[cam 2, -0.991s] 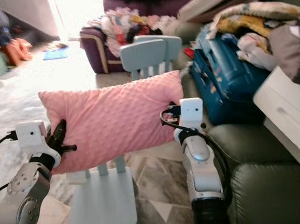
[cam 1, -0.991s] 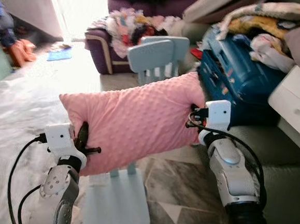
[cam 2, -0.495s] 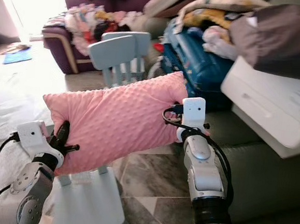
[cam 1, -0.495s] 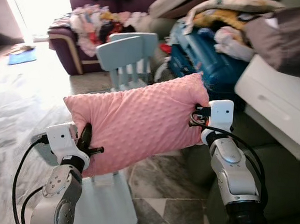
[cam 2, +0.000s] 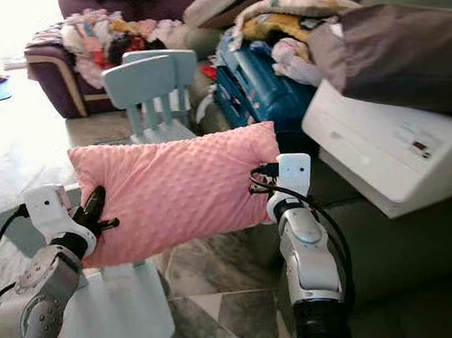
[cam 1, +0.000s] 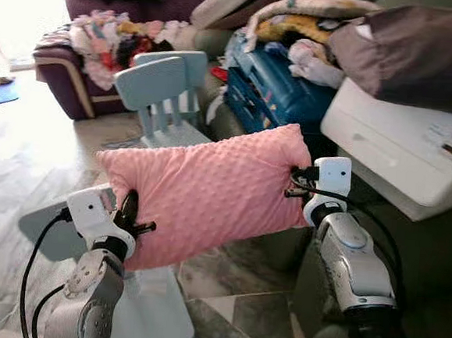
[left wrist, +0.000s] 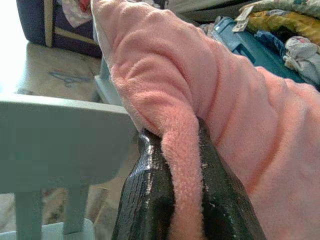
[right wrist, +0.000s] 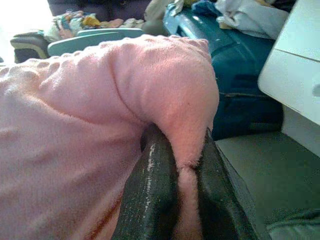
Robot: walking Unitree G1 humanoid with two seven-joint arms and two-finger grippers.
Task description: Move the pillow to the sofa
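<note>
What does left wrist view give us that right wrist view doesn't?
Left wrist view: the left end effector pinching a fold of the pink pillow, with a pale blue chair close beside it and tiled floor beyond.

Right wrist view: the right end effector pinching the pillow's other end, a white appliance and the dark green sofa seat just past it.

Both: black fingers shut on pillow fabric, and the blue suitcase behind.

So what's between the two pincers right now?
The pink pillow spans the gap in the head views: the left pincer pinches its lower left end and the right pincer its right edge. Under it stands a pale blue chair.
</note>
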